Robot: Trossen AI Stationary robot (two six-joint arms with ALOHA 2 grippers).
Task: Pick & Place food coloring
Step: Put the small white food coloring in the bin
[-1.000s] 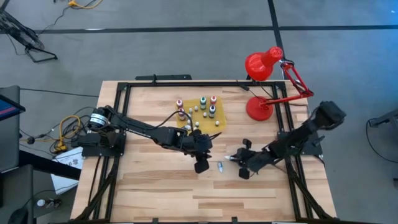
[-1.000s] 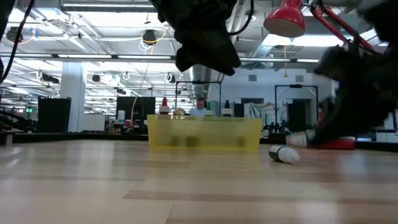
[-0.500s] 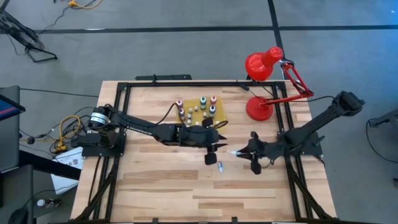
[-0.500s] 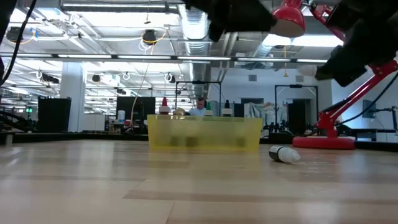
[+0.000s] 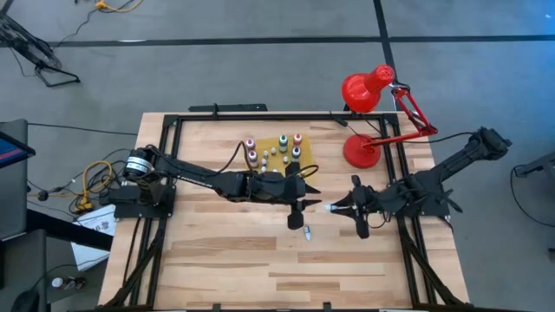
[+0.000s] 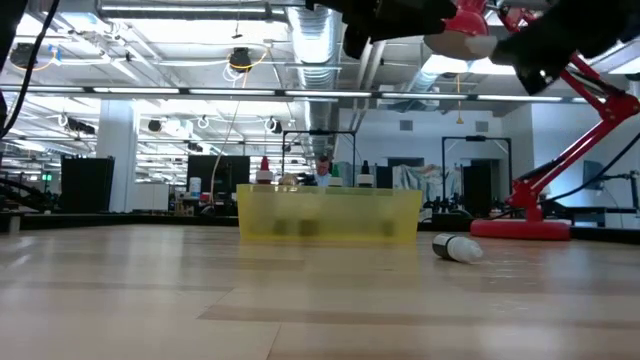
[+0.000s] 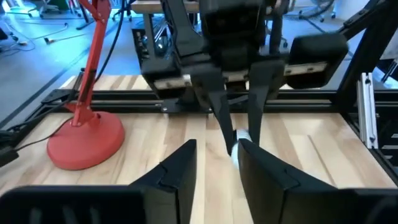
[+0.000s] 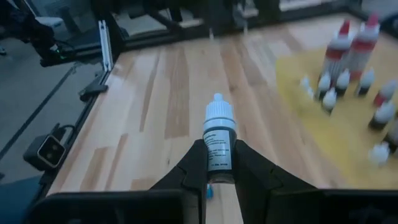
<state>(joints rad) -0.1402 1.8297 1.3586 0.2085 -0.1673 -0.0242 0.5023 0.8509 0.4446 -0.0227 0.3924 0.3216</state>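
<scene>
A small whitish dropper bottle (image 8: 219,134) with a white cap is in my right gripper (image 8: 219,167), which is shut on it above the table's middle (image 5: 340,208). My left gripper (image 5: 295,206) hovers open just to its left, fingers apart (image 7: 216,158), facing the held bottle (image 7: 240,138). Another small bottle (image 5: 306,231) lies on its side on the wood (image 6: 457,247), below and between the two grippers. Several more bottles (image 5: 276,152), some with red or green colour, stand upright in the yellow rack (image 5: 305,169). My right gripper pinches the bottle's body (image 8: 219,157) between its two fingers, which lie along the bottle. It comes roughly level from the table's right. The cap end (image 8: 218,112) sticks out past the fingertips toward the left arm, and the bottle is lifted clear of the table.
A red desk lamp (image 5: 364,130) stands on its round base (image 5: 360,152) at the far right corner, its arm standing beyond the right arm. A black frame (image 5: 260,117) rims the table. Bare wood (image 5: 260,269) lies toward the near edge.
My right gripper has risen from the table surface with the bottle, lifting it clear, and moved a little toward the far edge. My left gripper has also risen and shifted toward the right and the far edge. The bottle lying on the wood has stayed put.
</scene>
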